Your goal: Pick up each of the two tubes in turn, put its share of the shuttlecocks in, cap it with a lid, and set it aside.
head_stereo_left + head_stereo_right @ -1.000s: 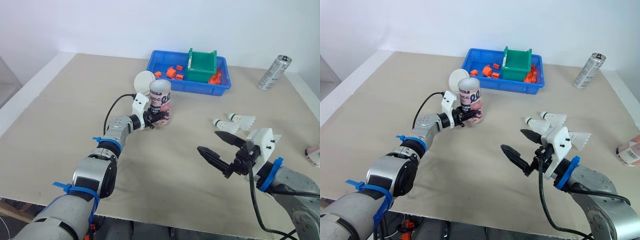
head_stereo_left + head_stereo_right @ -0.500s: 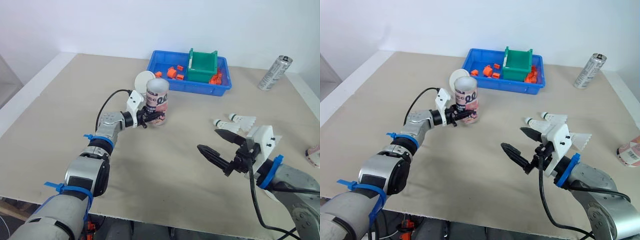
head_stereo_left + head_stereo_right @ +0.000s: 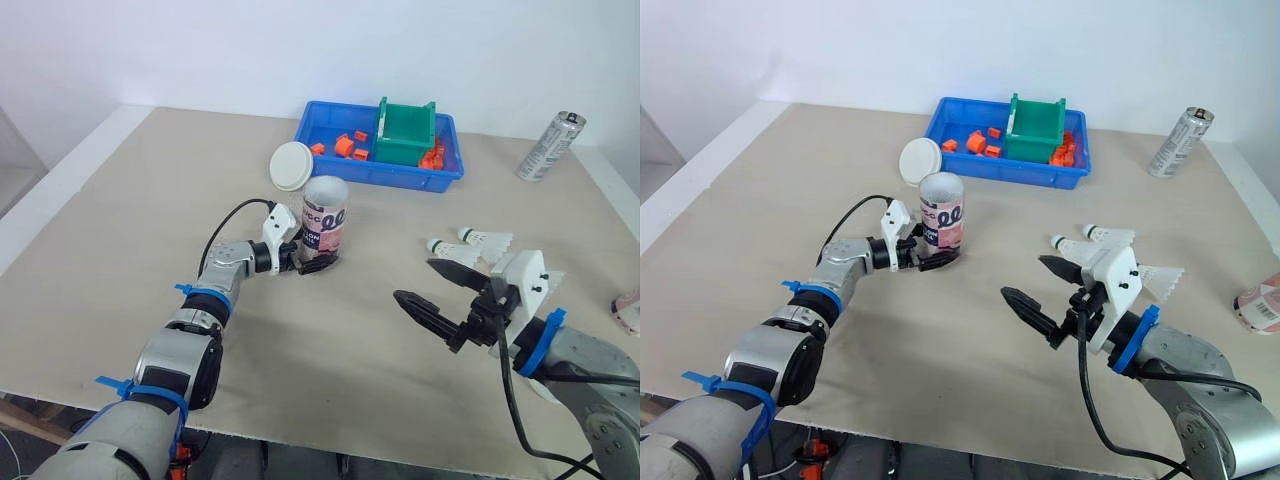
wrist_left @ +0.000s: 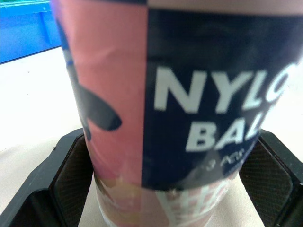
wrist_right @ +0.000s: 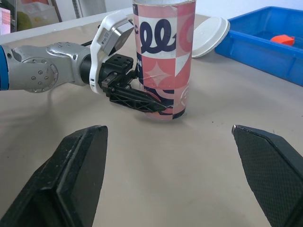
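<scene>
A pink and navy tube (image 3: 324, 222) with a white top stands upright on the table in front of the blue bin. My left gripper (image 3: 312, 262) is open around its base, one finger (image 4: 71, 175) on each side. A loose white lid (image 3: 292, 165) lies just behind the tube. Three shuttlecocks (image 3: 472, 246) lie on the table to the right. Near them, closer to me, my right gripper (image 3: 415, 281) hovers open and holds nothing. A second pink tube (image 3: 1260, 303) lies on its side at the far right edge.
A blue bin (image 3: 330, 158) at the back holds orange pieces and a green box (image 3: 405, 130). A silver can (image 3: 548, 146) stands at the back right. Bare tabletop stretches between the two grippers and along the left side.
My left gripper has brought the tube from beside the lid towards me and down, so it stands on the table. The right gripper has hardly moved.
</scene>
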Robot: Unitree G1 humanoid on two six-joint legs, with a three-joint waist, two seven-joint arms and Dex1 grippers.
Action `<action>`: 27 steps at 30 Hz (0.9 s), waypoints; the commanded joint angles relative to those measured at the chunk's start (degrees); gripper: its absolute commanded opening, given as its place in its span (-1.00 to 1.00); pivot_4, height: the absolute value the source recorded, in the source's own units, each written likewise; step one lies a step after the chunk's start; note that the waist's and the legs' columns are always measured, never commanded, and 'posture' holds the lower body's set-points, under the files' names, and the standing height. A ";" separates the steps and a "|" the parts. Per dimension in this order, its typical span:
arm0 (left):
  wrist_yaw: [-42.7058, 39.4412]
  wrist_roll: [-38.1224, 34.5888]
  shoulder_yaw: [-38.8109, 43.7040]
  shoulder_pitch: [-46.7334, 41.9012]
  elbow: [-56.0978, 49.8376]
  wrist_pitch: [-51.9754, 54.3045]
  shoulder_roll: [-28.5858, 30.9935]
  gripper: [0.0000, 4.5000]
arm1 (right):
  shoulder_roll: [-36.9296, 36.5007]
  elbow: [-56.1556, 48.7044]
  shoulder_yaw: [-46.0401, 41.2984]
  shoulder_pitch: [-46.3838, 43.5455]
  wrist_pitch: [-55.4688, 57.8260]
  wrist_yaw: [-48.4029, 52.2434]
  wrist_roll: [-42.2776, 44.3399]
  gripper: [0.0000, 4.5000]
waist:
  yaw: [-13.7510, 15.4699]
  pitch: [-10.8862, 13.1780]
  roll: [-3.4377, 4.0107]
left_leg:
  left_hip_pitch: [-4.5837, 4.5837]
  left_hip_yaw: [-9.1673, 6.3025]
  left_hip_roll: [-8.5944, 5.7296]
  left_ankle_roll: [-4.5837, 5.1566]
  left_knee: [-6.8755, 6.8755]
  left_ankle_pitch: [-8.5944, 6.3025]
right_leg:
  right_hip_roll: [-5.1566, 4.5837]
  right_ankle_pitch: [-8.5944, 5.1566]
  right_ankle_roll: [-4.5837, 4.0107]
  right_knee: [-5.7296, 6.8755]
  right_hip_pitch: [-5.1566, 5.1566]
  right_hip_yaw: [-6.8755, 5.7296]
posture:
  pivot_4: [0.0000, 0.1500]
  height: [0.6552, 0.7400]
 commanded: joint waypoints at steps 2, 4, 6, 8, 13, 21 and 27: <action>2.10 -0.68 1.26 -1.93 -0.98 -0.85 -0.74 0.94 | -0.82 -1.25 -1.45 -0.51 -0.26 -0.02 1.04 1.00 | 0.00 0.00 0.00 | 0.00 0.00 0.00 0.00 0.00 0.00 | 0.00 0.00 0.00 0.00 0.00 0.00 | 1.00 0.71; 2.54 -1.15 1.70 -2.02 -0.86 -0.70 -1.18 0.94 | -0.90 -1.31 -1.44 -0.51 -0.25 0.01 1.06 1.00 | 0.00 0.00 0.00 | 0.00 0.00 0.00 0.00 0.00 0.00 | 0.00 0.00 0.00 0.00 0.00 0.00 | 1.00 0.71; 2.68 -1.44 1.94 -2.06 -0.83 -0.55 -1.52 0.94 | -1.07 -1.42 -1.41 -0.45 -0.16 0.03 1.01 1.00 | 0.00 0.00 0.00 | 0.00 0.00 0.00 0.00 0.00 0.00 | 0.00 0.00 0.00 0.00 0.00 0.00 | 1.00 0.71; 2.94 -1.44 2.16 -2.10 -0.77 -0.32 -1.66 0.94 | -1.09 -1.47 -1.49 -0.43 -0.06 -0.05 1.16 1.00 | 0.00 0.00 0.00 | 0.00 0.00 0.00 0.00 0.00 0.00 | 0.00 0.00 0.00 0.00 0.00 0.00 | 1.00 0.71; 3.20 -1.14 2.13 -1.99 -0.72 -0.31 -1.62 0.72 | -1.27 -1.55 -1.63 -0.26 -0.01 -0.06 1.30 1.00 | 0.00 0.00 0.00 | 0.00 0.00 0.00 0.00 0.00 0.00 | 0.00 0.00 0.00 0.00 0.00 0.00 | 1.00 0.71; 2.39 -1.54 2.32 -1.58 -1.33 0.12 -1.33 0.72 | -1.46 -1.29 -1.27 -0.79 0.23 0.04 1.57 1.00 | 0.00 0.00 0.00 | 0.00 0.00 0.00 0.00 0.00 0.00 | 0.00 0.01 0.00 0.00 0.00 0.00 | 1.00 0.71; 2.61 -1.44 2.44 -1.49 -1.53 -0.05 -0.85 0.72 | -1.49 -0.88 -1.12 -0.66 0.26 0.05 1.18 1.00 | 0.00 0.00 0.00 | 0.00 0.00 0.00 0.00 0.00 0.00 | 0.00 0.01 0.00 0.00 0.00 0.00 | 1.00 0.71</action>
